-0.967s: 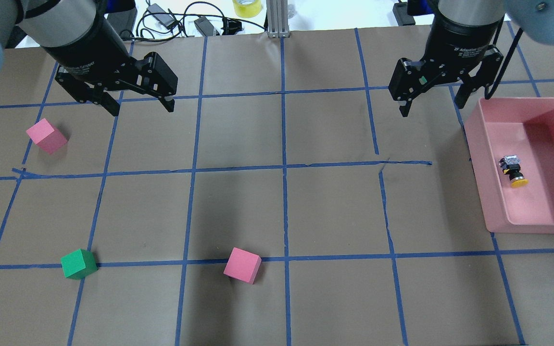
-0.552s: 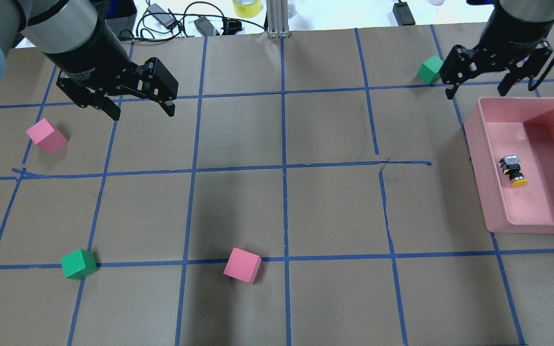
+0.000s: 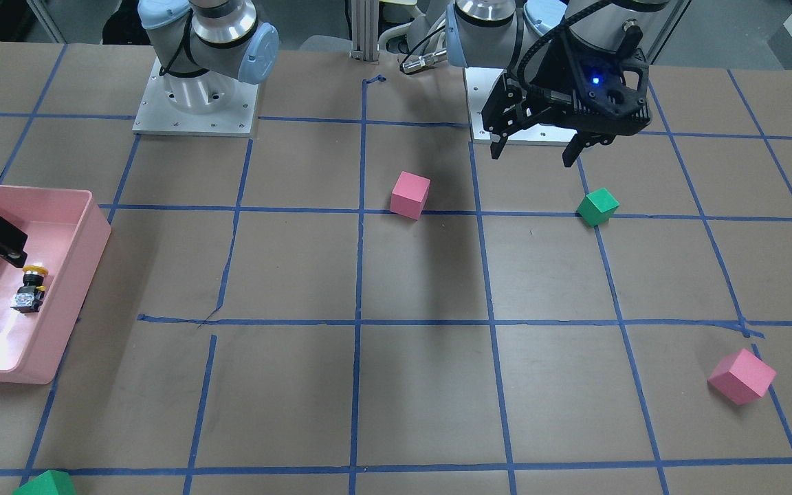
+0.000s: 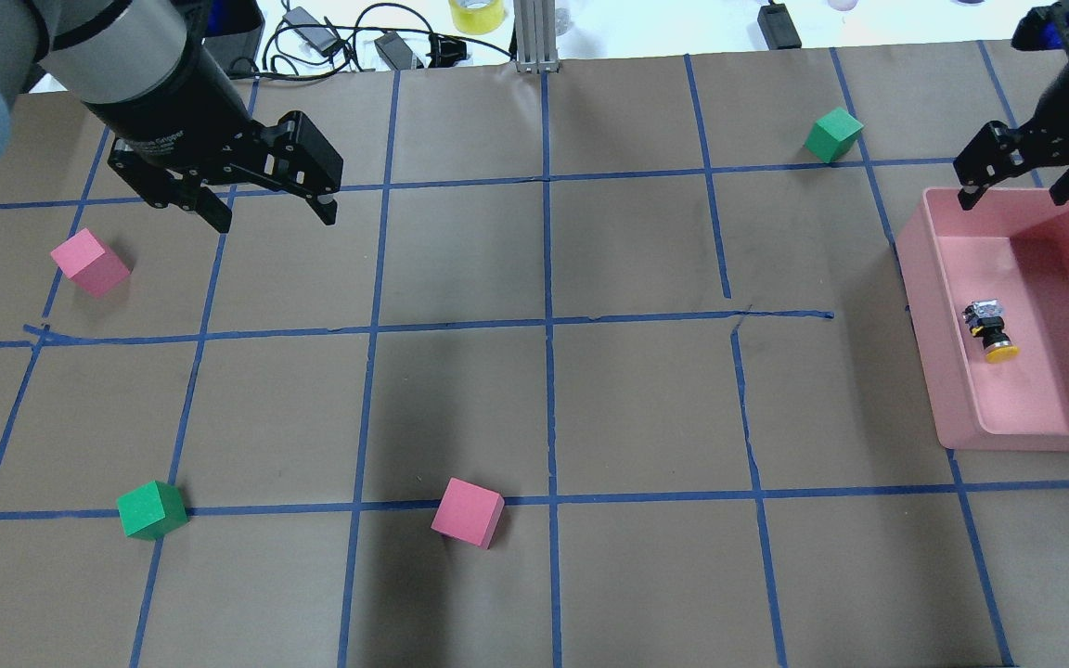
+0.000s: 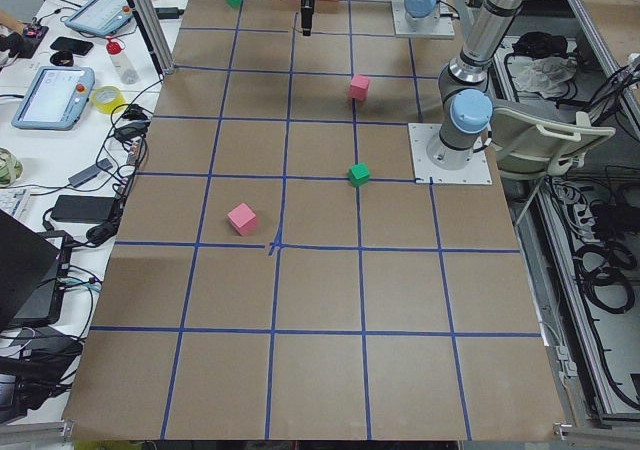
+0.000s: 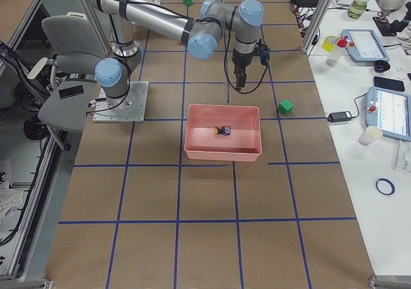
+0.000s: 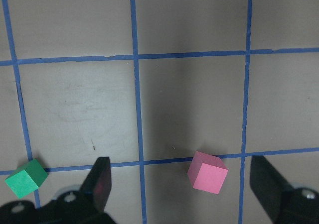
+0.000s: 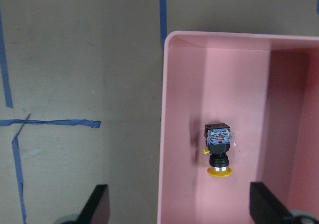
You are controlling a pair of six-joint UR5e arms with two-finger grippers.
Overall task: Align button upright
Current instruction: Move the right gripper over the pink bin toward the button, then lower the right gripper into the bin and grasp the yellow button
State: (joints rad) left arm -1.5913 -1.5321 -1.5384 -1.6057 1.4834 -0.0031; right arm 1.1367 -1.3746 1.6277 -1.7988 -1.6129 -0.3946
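lying on its side on the smooth floor of the boxy pink bin [image 4: 1026, 441], the button [image 4: 991, 329] shows a round yellow cap, a black middle and a shiny grey block. the right gripper [image 4: 1012, 195] hangs over the bin's far rim, spread wide and empty. the left gripper [image 4: 273, 218] is wide and empty too.

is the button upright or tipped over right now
Tipped over. The button lies on its side on the floor of the pink bin, yellow cap at one end, contact block at the other.
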